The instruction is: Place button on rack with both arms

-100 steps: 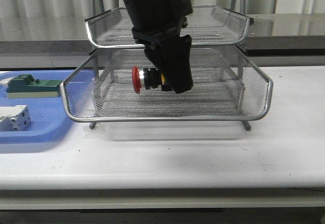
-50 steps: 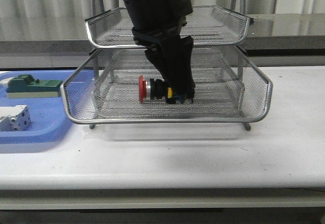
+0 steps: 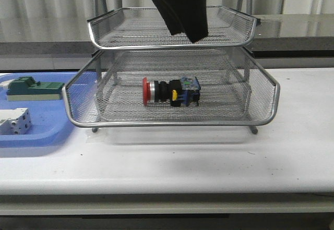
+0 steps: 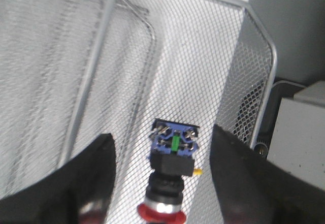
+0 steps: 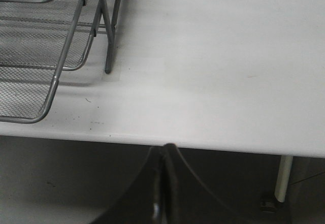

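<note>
The button (image 3: 170,92) lies on its side on the mesh floor of the lower visible tray of the silver wire rack (image 3: 263,84), red cap pointing left. My left gripper (image 3: 188,32) is open and empty, raised above the button at the level of the upper tray. In the left wrist view the button (image 4: 173,155) lies free on the mesh between the spread fingers (image 4: 89,183) of the left gripper (image 4: 162,178), touching neither. My right gripper (image 5: 163,183) is shut and empty, near the table's front edge beside the rack's corner (image 5: 45,102). It does not show in the front view.
A flat blue tray (image 3: 31,138) sits left of the rack with a green block (image 3: 32,88) and a white-grey block (image 3: 14,121) on it. A rack leg (image 5: 109,41) stands on the white table (image 5: 213,66).
My left gripper lowered the button onto the lower tray, opened and let it go, then rose above the rack. The button now rests on the mesh.
</note>
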Robot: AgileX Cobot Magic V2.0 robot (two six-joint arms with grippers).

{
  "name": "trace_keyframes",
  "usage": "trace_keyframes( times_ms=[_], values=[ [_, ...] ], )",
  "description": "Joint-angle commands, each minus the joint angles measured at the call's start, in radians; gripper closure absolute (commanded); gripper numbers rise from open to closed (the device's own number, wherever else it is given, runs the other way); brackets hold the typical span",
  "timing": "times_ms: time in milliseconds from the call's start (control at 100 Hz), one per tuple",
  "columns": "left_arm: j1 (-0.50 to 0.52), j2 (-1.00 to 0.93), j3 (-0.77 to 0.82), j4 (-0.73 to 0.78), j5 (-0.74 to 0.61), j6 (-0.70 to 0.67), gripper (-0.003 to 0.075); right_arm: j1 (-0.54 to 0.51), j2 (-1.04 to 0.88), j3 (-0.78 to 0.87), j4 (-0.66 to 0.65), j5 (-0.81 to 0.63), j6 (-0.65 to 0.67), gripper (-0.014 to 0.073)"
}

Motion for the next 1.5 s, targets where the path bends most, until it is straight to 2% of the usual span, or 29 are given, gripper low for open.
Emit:
trace_keyframes(
  times_ms=[0, 150, 430, 620, 790, 940, 1160, 1490],
  values=[
    [0.028, -0.103, -0.038, -0.021, 0.037, -0.032, 0.0347, 0.000, 0.000, -0.035, -0.015, -0.059, 0.002, 0.0662],
    [0.109, -0.178, -0.031, -0.019, 0.037, -0.046, 0.0397, 0.000, 0.000, -0.035, -0.015, -0.059, 0.002, 0.0662],
    [0.359, -0.375, 0.122, -0.034, -0.003, -0.062, 0.0397, 0.000, 0.000, -0.035, -0.015, -0.059, 0.002, 0.0662],
    [0.535, -0.554, 0.358, -0.104, -0.169, -0.062, 0.0397, 0.000, 0.000, -0.035, -0.015, -0.059, 0.002, 0.0662],
    [0.654, -0.761, 0.645, -0.142, -0.393, -0.062, 0.0397, 0.000, 0.000, -0.035, -0.015, -0.059, 0.002, 0.0662],
    [0.698, -0.938, 0.894, -0.150, -0.595, -0.062, 0.0397, 0.000, 0.000, -0.035, -0.015, -0.059, 0.002, 0.0662],
    [0.700, -1.171, 1.226, -0.215, -0.835, -0.062, 0.0397, 0.000, 0.000, -0.035, -0.015, -0.059, 0.002, 0.0662],
    [0.697, -1.509, 1.539, -0.350, -1.097, -0.062, 0.0397, 0.000, 0.000, -0.035, -0.015, -0.059, 0.002, 0.0662]
  ],
)
